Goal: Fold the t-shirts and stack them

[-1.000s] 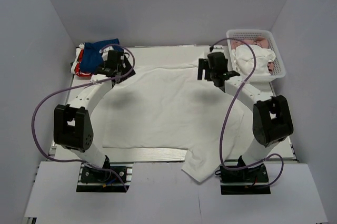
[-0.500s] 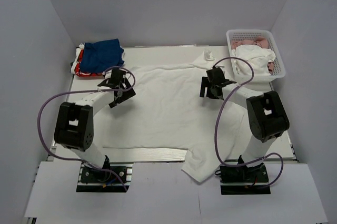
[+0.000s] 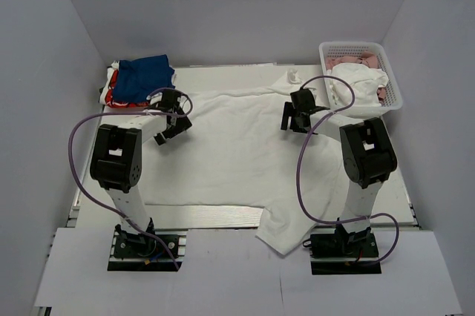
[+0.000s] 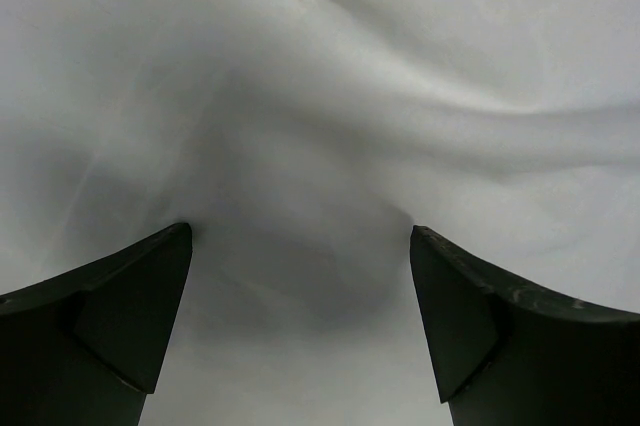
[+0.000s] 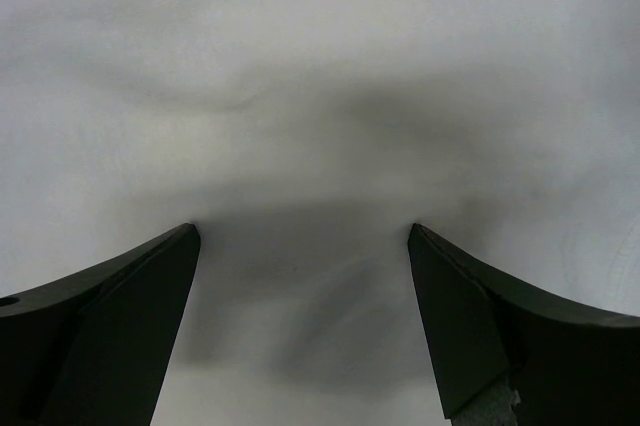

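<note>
A large white t-shirt (image 3: 237, 153) lies spread flat across the table, plain side up, one part hanging over the near edge. My left gripper (image 3: 169, 119) is open, low over the shirt's left upper part; its wrist view shows white cloth (image 4: 320, 146) between wide-apart fingers (image 4: 130, 316). My right gripper (image 3: 295, 116) is open over the shirt's right upper part; its wrist view shows only white cloth (image 5: 320, 96) between its fingers (image 5: 480, 326). A folded royal-blue shirt (image 3: 145, 75) lies on a red one (image 3: 110, 98) at the back left.
A white basket (image 3: 393, 86) at the back right holds more white and pink cloth. The end of the white shirt's far sleeve lies bunched on the table. Grey walls close in the table on three sides.
Both arms have drawn back toward the near side from the far shirt edge and come down low onto the shirt. The shirt lies as before.
</note>
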Tool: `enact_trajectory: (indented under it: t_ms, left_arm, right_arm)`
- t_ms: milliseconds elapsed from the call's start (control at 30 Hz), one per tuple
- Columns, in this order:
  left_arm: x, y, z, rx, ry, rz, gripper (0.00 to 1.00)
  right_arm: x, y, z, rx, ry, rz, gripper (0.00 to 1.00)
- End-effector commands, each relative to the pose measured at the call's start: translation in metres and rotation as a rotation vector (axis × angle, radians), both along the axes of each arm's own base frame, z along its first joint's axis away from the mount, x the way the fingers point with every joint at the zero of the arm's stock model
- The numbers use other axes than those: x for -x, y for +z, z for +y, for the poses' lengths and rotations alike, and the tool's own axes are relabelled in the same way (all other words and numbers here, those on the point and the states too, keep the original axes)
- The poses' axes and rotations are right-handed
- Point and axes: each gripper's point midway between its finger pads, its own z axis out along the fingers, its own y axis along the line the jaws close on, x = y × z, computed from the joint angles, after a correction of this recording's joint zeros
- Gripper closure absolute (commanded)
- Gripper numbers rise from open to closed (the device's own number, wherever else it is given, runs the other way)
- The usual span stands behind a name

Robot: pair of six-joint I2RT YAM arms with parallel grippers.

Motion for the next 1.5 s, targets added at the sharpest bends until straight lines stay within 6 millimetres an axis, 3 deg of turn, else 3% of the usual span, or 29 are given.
enact_trajectory:
  t_ms: [0, 33, 67, 100, 133, 167, 200, 267, 300, 400, 433, 467, 533, 600, 700, 733, 833, 933, 1000, 1067, 1133, 1167, 1300, 1433, 1467]
  left_arm:
    - [-0.007, 0.021, 0.002, 0.01, 0.021, -0.035, 0.0]
    - [-0.005, 0.036, 0.002, 0.014, 0.021, -0.057, 0.0]
    - [0.003, 0.044, 0.006, -0.001, 0.029, -0.05, 0.0]
    - [0.014, 0.047, 0.012, -0.012, 0.061, -0.046, 0.0]
    - [0.021, 0.069, 0.01, -0.003, 0.064, -0.094, 0.0]
    - [0.031, 0.076, 0.011, 0.008, 0.081, -0.099, 0.0]
    - [0.057, 0.069, 0.015, 0.017, 0.121, -0.045, 0.0]
    - [0.085, 0.071, 0.019, 0.037, 0.17, -0.026, 0.0]
    - [0.113, 0.067, 0.022, 0.06, 0.21, 0.0, 0.0]
    - [0.175, 0.044, 0.032, 0.065, 0.281, 0.109, 0.0]
    - [0.187, 0.05, 0.034, 0.098, 0.334, 0.076, 0.0]
    - [0.209, 0.038, 0.035, 0.101, 0.358, 0.116, 0.0]
    - [0.231, 0.039, 0.038, 0.135, 0.426, 0.092, 0.0]
    - [0.25, 0.027, 0.039, 0.151, 0.459, 0.109, 0.0]
    - [0.254, 0.02, 0.038, 0.197, 0.519, 0.073, 0.0]
    - [0.25, 0.019, 0.037, 0.212, 0.528, 0.051, 0.0]
    - [0.242, 0.01, 0.039, 0.211, 0.555, 0.027, 0.0]
    - [0.247, -0.003, 0.038, 0.182, 0.561, 0.104, 0.05]
    - [0.25, -0.011, 0.039, 0.166, 0.564, 0.138, 0.2]
    - [0.251, -0.019, 0.039, 0.146, 0.558, 0.173, 0.48]
    - [0.251, -0.022, 0.038, 0.142, 0.547, 0.195, 0.58]
    - [0.252, -0.024, 0.038, 0.138, 0.548, 0.203, 0.74]
    - [0.252, -0.022, 0.041, 0.116, 0.553, 0.204, 1.0]
    - [0.244, -0.013, 0.044, 0.113, 0.541, 0.148, 1.0]
    - [0.24, -0.011, 0.044, 0.12, 0.531, 0.13, 1.0]
  right_arm:
    - [-0.01, 0.028, 0.002, -0.019, 0.023, -0.058, 0.1]
    - [-0.011, 0.036, 0.001, -0.005, 0.026, -0.068, 0.1]
    - [-0.003, 0.055, -0.002, 0.007, 0.019, -0.076, 0.1]
    - [0.005, 0.062, -0.001, 0.019, 0.025, -0.069, 0.1]
    - [0.013, 0.063, -0.004, 0.034, 0.006, -0.068, 0.1]
    - [0.025, 0.059, -0.012, 0.063, -0.019, -0.052, 0.1]
    - [0.03, 0.085, -0.014, 0.049, -0.033, -0.115, 0.1]
    - [0.047, 0.085, -0.015, 0.016, -0.061, -0.137, 0.1]
    - [0.049, 0.094, -0.016, -0.003, -0.062, -0.163, 0.1]
    - [0.048, 0.111, -0.017, -0.039, -0.091, -0.233, 0.1]
    - [0.046, 0.118, -0.018, -0.047, -0.096, -0.252, 0.1]
    - [0.043, 0.125, -0.015, -0.069, -0.1, -0.274, 0.1]
    - [0.04, 0.134, -0.006, -0.12, -0.08, -0.296, 0.1]
    - [0.038, 0.136, 0.003, -0.171, -0.046, -0.326, 0.1]
    - [0.046, 0.13, 0.01, -0.21, -0.005, -0.331, 0.1]
    - [0.043, 0.138, 0.012, -0.225, 0.002, -0.366, 0.1]
    - [0.046, 0.136, 0.011, -0.22, 0.015, -0.37, 0.1]
    - [0.049, 0.134, 0.008, -0.213, 0.008, -0.37, 0.1]
    - [0.05, 0.134, 0.006, -0.211, -0.004, -0.373, 0.1]
    - [0.053, 0.135, 0.005, -0.209, -0.014, -0.367, 0.1]
    - [0.06, 0.126, -0.001, -0.185, -0.036, -0.335, 0.1]
    - [0.064, 0.125, -0.001, -0.181, -0.032, -0.33, 0.1]
    - [0.079, 0.123, -0.004, -0.144, -0.024, -0.316, 0.1]
    - [0.101, 0.12, 0.012, -0.115, 0.073, -0.232, 0.11]
    - [0.115, 0.11, 0.013, -0.094, 0.1, -0.172, 0.12]
